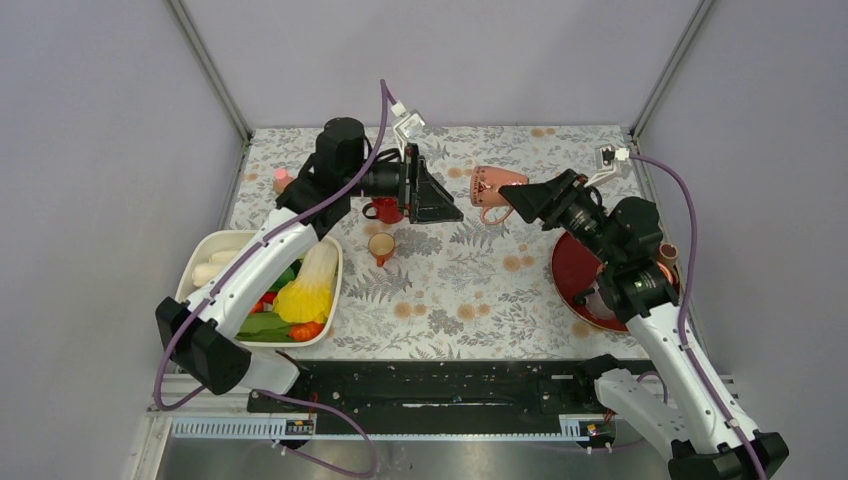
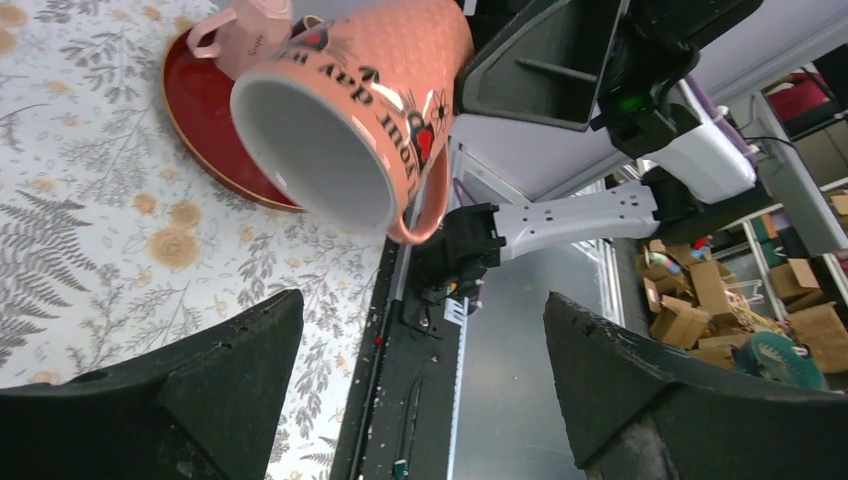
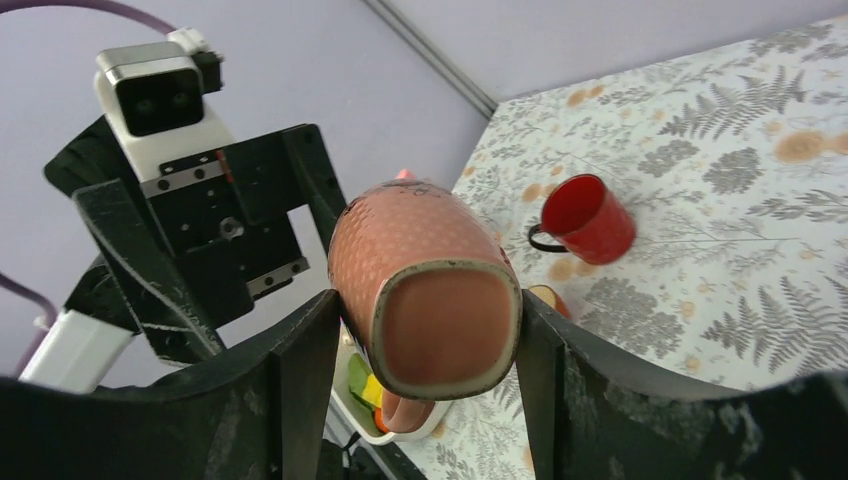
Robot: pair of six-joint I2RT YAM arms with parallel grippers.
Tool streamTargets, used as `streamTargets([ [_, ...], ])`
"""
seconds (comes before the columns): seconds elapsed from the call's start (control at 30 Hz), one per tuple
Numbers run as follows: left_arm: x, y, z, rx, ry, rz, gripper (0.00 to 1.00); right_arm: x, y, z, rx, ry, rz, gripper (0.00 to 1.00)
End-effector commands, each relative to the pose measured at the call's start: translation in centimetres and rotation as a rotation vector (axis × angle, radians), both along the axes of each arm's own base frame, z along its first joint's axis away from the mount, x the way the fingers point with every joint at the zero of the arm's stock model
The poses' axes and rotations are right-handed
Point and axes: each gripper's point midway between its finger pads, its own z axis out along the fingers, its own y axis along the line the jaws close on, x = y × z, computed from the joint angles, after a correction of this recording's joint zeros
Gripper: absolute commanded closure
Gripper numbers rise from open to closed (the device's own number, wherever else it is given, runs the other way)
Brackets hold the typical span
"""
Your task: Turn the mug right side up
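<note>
The pink mug [image 1: 492,182] with dark lettering hangs in the air over the back of the table, lying on its side. Its mouth faces left and its handle points to the front of the table. My right gripper [image 1: 512,198] is shut on the mug's base; in the right wrist view the mug [image 3: 425,290] sits between the two fingers [image 3: 300,380]. My left gripper [image 1: 452,208] is open and empty, just left of the mug's mouth and apart from it. In the left wrist view the mug [image 2: 350,110] shows its white inside above the gripper [image 2: 420,305].
A small red mug [image 1: 385,210] and a small orange cup [image 1: 381,246] stand under the left gripper. A white bowl [image 1: 200,255] of toy vegetables is at the left. A red plate [image 1: 575,280] with a pink cup [image 1: 665,252] lies at the right.
</note>
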Motion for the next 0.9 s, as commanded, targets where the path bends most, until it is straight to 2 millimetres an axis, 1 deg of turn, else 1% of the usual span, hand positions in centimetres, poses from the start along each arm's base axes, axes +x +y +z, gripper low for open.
streamTargets([
  [0.0,-1.5,-0.6,3.9,-0.098,-0.063,-0.08,0.08,-1.6,1.7,3.8,0.088,-0.114,0.08,1.0],
  [0.07,-1.5,-0.7,4.0,-0.099,-0.062,-0.084,0.1,-1.9,2.6,4.0,0.099,-0.116,0.111,1.0],
  [0.13,-1.4,-0.9,3.9,-0.098,-0.053,-0.089,0.16,-2.0,3.5,4.1,0.103,-0.113,0.134,1.0],
  [0.2,-1.3,-1.1,4.0,-0.098,-0.054,-0.094,0.32,-2.0,4.4,4.0,0.102,-0.105,0.154,1.0],
  [0.27,-1.3,-1.2,4.1,-0.101,-0.058,-0.104,0.46,-1.9,5.3,3.8,0.098,-0.095,0.172,1.0],
  [0.3,-1.3,-1.2,4.2,-0.102,-0.061,-0.105,0.55,-1.9,5.8,3.7,0.098,-0.092,0.184,1.0],
  [0.33,-1.2,-1.2,4.1,-0.1,-0.058,-0.104,0.65,-2.0,6.2,3.6,0.1,-0.088,0.195,1.0],
  [0.4,-1.1,-1.2,3.7,-0.085,-0.044,-0.101,0.91,-1.9,6.6,3.3,0.103,-0.081,0.204,1.0],
  [0.43,-1.0,-1.1,3.2,-0.07,-0.037,-0.09,1.0,-1.7,6.6,3.0,0.1,-0.073,0.196,1.0],
  [0.5,-0.3,-0.9,2.2,-0.034,-0.043,-0.044,1.0,-1.0,6.3,2.0,0.079,-0.046,0.156,1.0],
  [0.53,0.2,-0.7,1.7,-0.01,-0.054,-0.012,1.0,-0.6,6.1,1.3,0.058,-0.026,0.133,0.87],
  [0.57,0.8,-0.4,1.1,0.017,-0.066,0.023,1.0,-0.1,5.8,0.4,0.029,-0.005,0.103,0.65],
  [0.63,2.1,0.2,-0.1,0.081,-0.112,0.087,1.0,0.6,5.0,-1.7,-0.034,0.041,0.041,0.28],
  [0.67,2.8,0.6,-0.7,0.119,-0.137,0.123,1.0,1.1,4.4,-2.8,-0.069,0.066,-0.002,0.13],
  [0.7,3.7,0.9,-1.4,0.157,-0.175,0.154,1.0,1.6,3.5,-4.1,-0.108,0.099,-0.062,0.02],
  [0.73,4.3,1.2,-2.0,0.188,-0.201,0.176,1.0,2.0,2.4,-5.7,-0.159,0.142,-0.12,0.01],
  [0.77,4.9,1.5,-2.8,0.229,-0.222,0.202,1.0,2.5,1.1,-6.7,-0.2,0.167,-0.193,0.01],
  [0.87,6.8,1.9,-5.7,0.354,-0.252,0.23,1.0,3.4,-3.3,-9.1,-0.335,0.213,-0.413,0.0],
])
